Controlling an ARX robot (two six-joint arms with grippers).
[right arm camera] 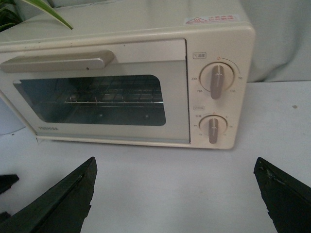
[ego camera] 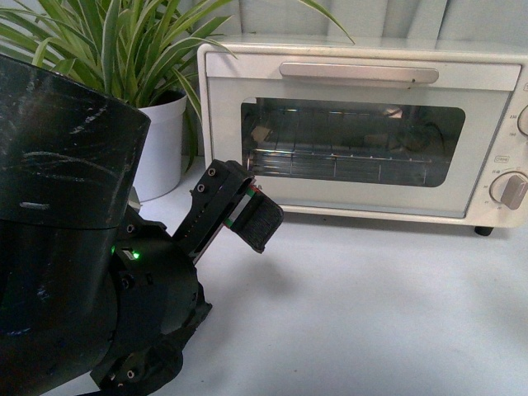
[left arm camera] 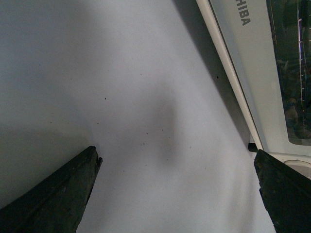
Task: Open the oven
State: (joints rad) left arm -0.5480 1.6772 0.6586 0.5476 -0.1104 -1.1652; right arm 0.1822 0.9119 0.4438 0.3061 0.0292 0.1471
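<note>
Two open, empty hands: left gripper (left arm camera: 176, 153) and right gripper (right arm camera: 175, 162). The oven (right arm camera: 146, 26) is shut, so next one should grab the handle (right arm camera: 56, 60) and pull.

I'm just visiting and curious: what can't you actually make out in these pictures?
- Front view: the oven's right end and knobs are cut by the frame edge; the left arm hides part of the white pot.
- Left wrist view: the brand lettering is cut by the edge.
- Right wrist view: the markings around the knobs are too small to read.
</note>
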